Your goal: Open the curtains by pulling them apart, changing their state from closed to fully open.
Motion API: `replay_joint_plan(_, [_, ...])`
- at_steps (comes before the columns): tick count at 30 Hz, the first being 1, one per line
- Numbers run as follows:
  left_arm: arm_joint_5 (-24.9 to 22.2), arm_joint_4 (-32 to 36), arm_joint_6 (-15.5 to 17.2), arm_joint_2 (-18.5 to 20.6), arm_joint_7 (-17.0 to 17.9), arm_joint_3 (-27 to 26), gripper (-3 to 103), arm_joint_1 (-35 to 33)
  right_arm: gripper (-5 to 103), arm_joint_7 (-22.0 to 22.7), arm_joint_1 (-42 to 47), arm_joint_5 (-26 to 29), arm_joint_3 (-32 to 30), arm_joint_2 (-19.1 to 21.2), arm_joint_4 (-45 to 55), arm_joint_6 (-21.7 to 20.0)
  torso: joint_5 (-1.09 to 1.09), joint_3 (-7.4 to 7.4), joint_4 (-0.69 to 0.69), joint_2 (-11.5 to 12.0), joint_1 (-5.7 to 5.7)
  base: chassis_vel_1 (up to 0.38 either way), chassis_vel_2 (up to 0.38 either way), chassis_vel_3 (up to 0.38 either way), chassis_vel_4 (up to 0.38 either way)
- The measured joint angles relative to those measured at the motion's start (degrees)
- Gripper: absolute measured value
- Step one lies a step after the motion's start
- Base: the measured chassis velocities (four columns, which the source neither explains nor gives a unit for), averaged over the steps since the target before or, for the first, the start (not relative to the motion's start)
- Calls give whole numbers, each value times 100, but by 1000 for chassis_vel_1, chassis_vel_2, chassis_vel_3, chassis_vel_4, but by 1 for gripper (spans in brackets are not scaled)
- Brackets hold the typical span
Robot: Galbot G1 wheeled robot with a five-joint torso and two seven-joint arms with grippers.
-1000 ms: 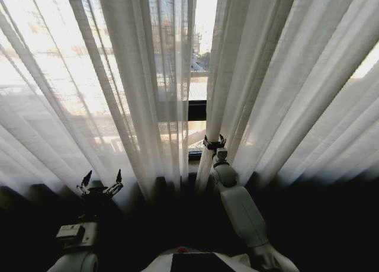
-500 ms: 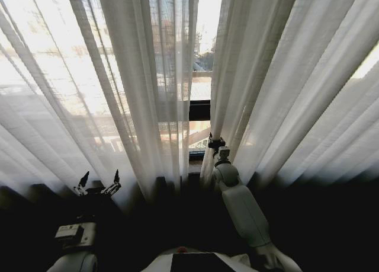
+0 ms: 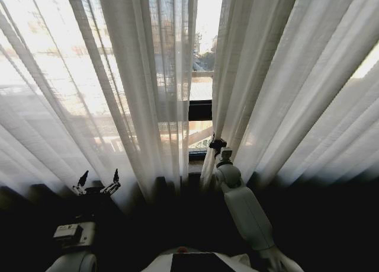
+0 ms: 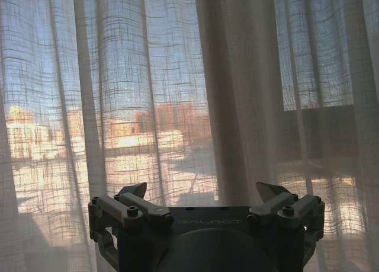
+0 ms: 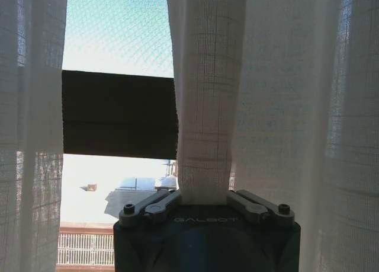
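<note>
Only readable text right now: "GALBOT", small embossed caps on the dark housing of the left gripper [image 4: 204, 195], centred just below the fingers, seen in the left wrist view. Same "GALBOT" word on the right gripper [image 5: 204, 192] housing in the right wrist view, fainter but legible. Head view: small box on the left arm carries no lettering I can make out. No numbers or signs.

Curtains [image 3: 118, 76] ahead; right gripper [image 3: 217, 145] at centre gap edge, left gripper [image 3: 95, 182] low left.
</note>
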State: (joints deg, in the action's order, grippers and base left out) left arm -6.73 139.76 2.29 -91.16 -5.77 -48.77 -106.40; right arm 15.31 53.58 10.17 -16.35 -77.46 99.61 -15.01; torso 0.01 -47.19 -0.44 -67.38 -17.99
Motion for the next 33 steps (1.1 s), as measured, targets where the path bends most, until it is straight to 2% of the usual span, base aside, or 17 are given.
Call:
replay_joint_plan(15, [-13,-15,-12,2,-14,-6,100,3,0,-63,152,120,-102,62,247,-123,-1,0,1,0,0,-37,-60,36,54])
replay_joint_plan(33, [2,-16,-177,0,-29,31,100,-62,0,-61,303,152,-385,128,357,-119,1,0,0,0,0,-290,-312,284,309])
